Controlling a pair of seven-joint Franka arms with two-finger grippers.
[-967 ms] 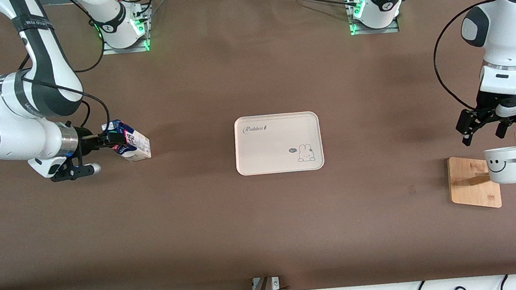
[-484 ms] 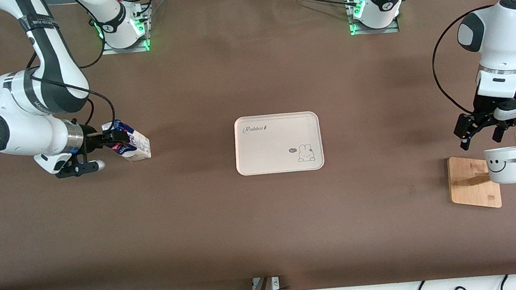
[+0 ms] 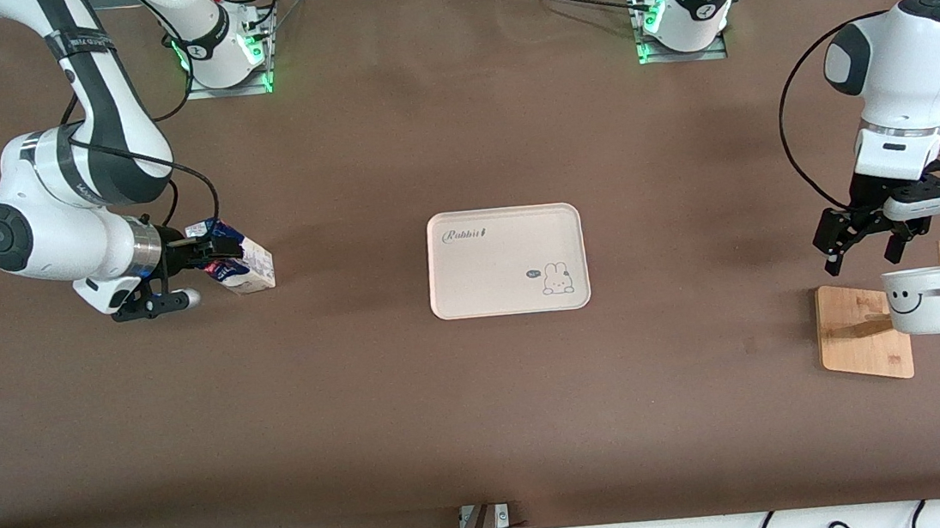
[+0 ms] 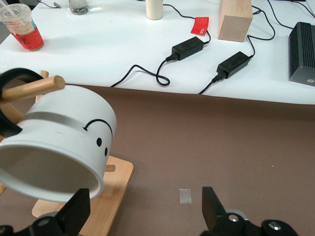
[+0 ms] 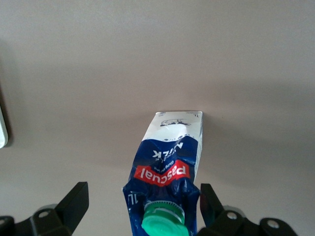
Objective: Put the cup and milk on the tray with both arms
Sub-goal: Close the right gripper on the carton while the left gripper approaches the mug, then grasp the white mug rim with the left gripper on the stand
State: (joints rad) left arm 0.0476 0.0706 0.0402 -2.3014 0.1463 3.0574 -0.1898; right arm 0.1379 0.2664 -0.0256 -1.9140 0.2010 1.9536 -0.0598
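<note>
The right pincer (image 3: 202, 259) stands wide open at the gable top of the milk (image 3: 239, 265), a finger (image 5: 74, 204) on either side of the carton with a gap showing, so nothing is gripped. The milk stands on the brown table (image 3: 483, 401) toward the right arm's end, well apart from the tray (image 3: 507, 260). The right wrist view looks down the carton's long axis: the round green screw cap (image 5: 163, 221) is closest to the camera and the white base farthest, with red lettering on dark blue print between; the front view cannot show that cap. The left pincer (image 3: 861, 248) hangs wide open and empty over the table just beside the wooden stand (image 3: 861, 338). The cup (image 3: 925, 300), smooth white with a smiley face, hangs on its side from a stand peg by its black loop handle. The left wrist view shows the cup's (image 4: 56, 140) open mouth turned toward the pincer and a peg (image 4: 34, 88) through the handle. The cream tray with rounded corners lies mid-table.
</note>
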